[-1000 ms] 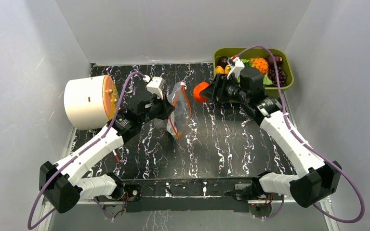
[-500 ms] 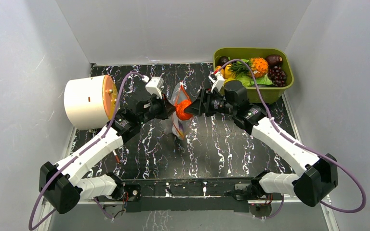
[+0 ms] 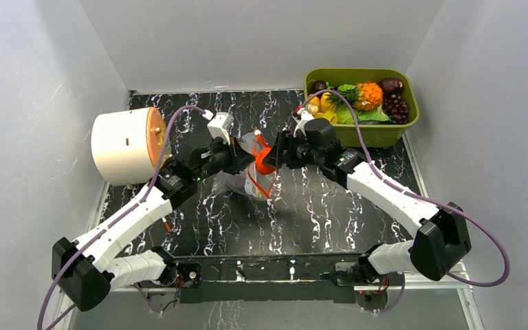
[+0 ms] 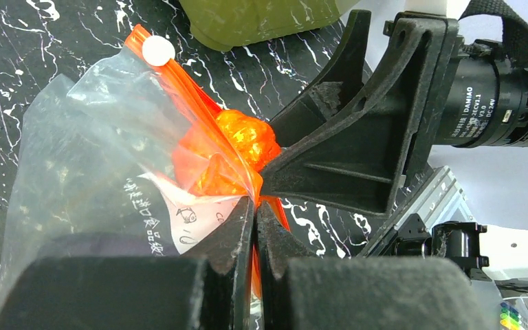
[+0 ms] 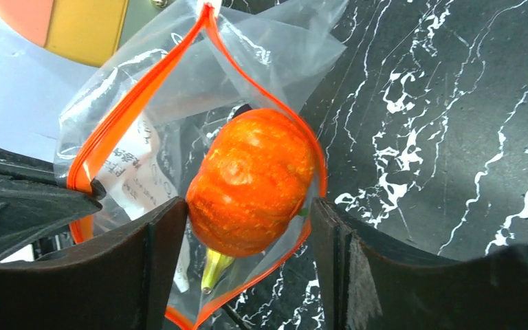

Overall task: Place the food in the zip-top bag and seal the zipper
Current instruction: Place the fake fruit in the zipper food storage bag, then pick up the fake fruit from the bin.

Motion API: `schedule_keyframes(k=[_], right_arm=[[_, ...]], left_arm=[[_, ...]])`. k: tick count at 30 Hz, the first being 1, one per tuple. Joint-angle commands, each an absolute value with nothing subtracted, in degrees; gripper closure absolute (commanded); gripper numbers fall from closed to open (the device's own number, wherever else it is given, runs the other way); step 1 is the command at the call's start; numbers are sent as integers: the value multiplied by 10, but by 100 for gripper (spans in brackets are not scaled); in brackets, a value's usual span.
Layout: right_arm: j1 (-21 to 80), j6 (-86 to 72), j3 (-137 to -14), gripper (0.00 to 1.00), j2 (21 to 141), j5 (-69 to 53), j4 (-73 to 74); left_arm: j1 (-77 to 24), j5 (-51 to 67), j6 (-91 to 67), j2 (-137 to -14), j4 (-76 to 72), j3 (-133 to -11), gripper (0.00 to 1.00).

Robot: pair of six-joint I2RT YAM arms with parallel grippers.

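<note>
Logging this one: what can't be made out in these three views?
Top view: the left gripper and right gripper hide the mouth of the bag and most of the pumpkin.
Right wrist: whether the right gripper grips the pumpkin or only brackets it; a yellow piece beneath is mostly hidden by the pumpkin.
Left wrist: the bin is cut off by the top edge; the bag's print is too crumpled to read.

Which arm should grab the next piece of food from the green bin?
Right. It is nearer the green bin, and its jaws are loose around the pumpkin in the bag mouth. The left jaws are shut on the zipper, holding the bag.
</note>
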State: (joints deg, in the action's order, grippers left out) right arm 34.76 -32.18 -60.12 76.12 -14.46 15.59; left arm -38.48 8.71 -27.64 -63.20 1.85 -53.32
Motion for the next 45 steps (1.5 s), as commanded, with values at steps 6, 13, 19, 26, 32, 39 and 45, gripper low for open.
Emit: schedule_keyframes(k=[6, 13, 19, 26, 32, 39, 45], right_arm=[[352, -313, -651, 23, 752, -147, 139], [352, -323, -665, 21, 738, -169, 140], [351, -292, -700, 20, 740, -110, 170], [338, -199, -778, 21, 793, 102, 237], [291, -123, -871, 21, 866, 208, 274], [214, -130, -927, 17, 922, 376, 263], [125, -162, -940, 14, 949, 363, 236]], left_arm=[[-387, 79, -250, -621, 12, -524, 100], [-387, 62, -236, -621, 22, -518, 100], [-387, 47, -213, -621, 32, -513, 100], [-387, 66, -149, -610, 47, -515, 100], [-386, 107, -107, -599, 47, -501, 100], [-387, 166, -98, -608, 49, -504, 100], [-387, 193, -96, -603, 53, -502, 100]])
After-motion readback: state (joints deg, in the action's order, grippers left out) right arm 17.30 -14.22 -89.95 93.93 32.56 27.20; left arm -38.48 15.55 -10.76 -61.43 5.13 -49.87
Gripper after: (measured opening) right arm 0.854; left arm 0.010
